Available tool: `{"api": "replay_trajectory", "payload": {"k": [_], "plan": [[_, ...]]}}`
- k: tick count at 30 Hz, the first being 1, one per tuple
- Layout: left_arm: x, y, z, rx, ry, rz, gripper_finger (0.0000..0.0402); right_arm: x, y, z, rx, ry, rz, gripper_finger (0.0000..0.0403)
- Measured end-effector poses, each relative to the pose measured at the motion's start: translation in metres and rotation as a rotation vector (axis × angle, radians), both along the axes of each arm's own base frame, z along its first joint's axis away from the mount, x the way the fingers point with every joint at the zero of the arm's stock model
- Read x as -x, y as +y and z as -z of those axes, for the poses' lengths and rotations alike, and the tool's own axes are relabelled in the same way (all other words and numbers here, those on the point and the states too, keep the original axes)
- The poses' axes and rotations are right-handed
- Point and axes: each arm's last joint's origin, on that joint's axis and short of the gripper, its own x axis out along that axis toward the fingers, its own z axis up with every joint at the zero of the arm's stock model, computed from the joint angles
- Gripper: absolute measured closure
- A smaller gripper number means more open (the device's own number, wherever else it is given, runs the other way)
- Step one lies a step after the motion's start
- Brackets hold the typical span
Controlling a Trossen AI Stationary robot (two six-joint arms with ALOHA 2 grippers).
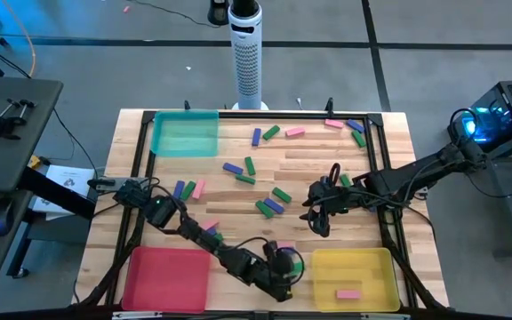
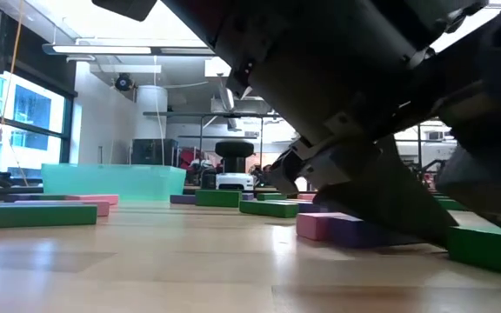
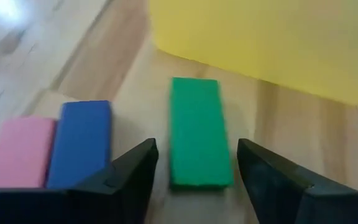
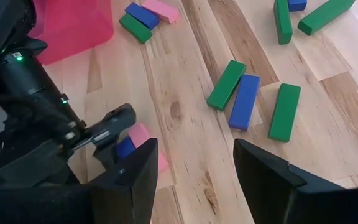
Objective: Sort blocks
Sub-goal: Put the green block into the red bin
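Observation:
My left gripper [image 1: 284, 267] is down at the table's near edge, between the red tray [image 1: 167, 277] and the yellow tray [image 1: 327, 267]. It is open. In the left wrist view its fingers [image 3: 196, 144] stand on either side of a green block [image 3: 197, 130] that lies flat, with a gap on each side. A blue block [image 3: 79, 143] and a pink block [image 3: 20, 152] lie side by side next to it. My right gripper [image 1: 318, 222] hangs open [image 4: 194, 143] over the table's middle right. Other blue, green and pink blocks lie scattered, such as one group [image 4: 244, 99].
A teal tray [image 1: 185, 133] sits at the far left corner. The yellow tray holds one pink block [image 1: 348, 293]; its wall [image 3: 260, 43] stands just beyond the green block. A white cylinder [image 1: 247, 53] stands behind the table. Black rails frame the table's edges.

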Motion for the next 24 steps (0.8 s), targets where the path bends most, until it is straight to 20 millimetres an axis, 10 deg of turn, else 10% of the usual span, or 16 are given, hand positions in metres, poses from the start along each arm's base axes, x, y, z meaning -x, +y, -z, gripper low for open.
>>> {"api": "replay_trajectory", "payload": {"k": [8,20,24], "plan": [[0.003,0.010,-0.017,0.046,0.027,-0.079,0.0318,-0.001,0.000,-0.005,-0.003,-0.010,0.000,0.0215],[0.073,0.022,-0.191,0.009,-0.043,-0.036,0.0318,-0.008,0.002,-0.043,0.105,-0.137,-0.072,0.0215],[0.120,0.001,-0.211,0.138,0.112,0.053,0.0318,-0.008,0.002,-0.043,0.138,-0.136,-0.100,0.0215]]}}
